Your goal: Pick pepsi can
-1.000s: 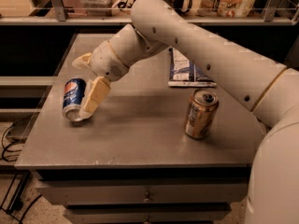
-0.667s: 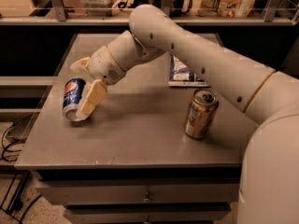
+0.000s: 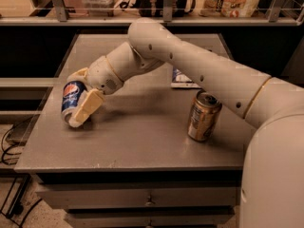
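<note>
The gripper (image 3: pixel 74 99) is closing its fingers around the pepsi can (image 3: pixel 71 93), well to the left of the gold can (image 3: pixel 203 116). The can is tilted, probably because the arm is reaching in low and sideways before lifting.

I see the grey table (image 3: pixel 142 141) carrying an upright gold can (image 3: pixel 203 116) at right, a chip bag (image 3: pixel 183 78) at the rear and a tilted pepsi can (image 3: pixel 71 96) at left, with the gripper (image 3: pixel 73 109) closing around it.

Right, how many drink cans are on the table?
2: the pepsi can at the table's left, end effector around it; the gold can right. The arm could hide others.
</note>
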Motion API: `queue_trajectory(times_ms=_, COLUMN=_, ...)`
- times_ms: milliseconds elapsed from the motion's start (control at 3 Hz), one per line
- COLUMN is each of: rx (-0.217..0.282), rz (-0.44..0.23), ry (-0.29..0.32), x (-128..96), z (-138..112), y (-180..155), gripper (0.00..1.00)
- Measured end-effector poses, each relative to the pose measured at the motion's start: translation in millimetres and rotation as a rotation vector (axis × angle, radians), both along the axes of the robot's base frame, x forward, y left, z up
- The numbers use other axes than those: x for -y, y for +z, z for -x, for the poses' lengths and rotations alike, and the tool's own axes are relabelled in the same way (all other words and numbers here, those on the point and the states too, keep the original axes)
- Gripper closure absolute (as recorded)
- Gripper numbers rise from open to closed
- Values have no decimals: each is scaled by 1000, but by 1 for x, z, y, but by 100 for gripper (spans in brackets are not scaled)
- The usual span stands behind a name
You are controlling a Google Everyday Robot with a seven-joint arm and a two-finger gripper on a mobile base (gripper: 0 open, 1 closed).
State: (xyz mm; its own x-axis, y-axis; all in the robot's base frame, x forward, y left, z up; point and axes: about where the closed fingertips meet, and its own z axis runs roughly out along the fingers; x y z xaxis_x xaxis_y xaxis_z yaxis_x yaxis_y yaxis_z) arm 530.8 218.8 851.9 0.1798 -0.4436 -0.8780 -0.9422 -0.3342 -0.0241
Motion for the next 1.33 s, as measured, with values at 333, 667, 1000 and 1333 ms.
queue_trajectory(times_ms=333, rx=-6, rz=5, ry=-17, x=2, z=1, y=-2, gripper=41)
queue_trajectory(times_ms=667, rx=14, rz=13, ry=-36, x=9, z=-3, y=5, gripper=63)
queue_trajectory(times_ms=1000, rx=99, rz=24, ry=-62, x=26, z=-13, y=39, gripper=87)
queue_trajectory(times_ms=1333, rx=242, rz=55, ry=-111, x=50, z=-27, y=92, gripper=100)
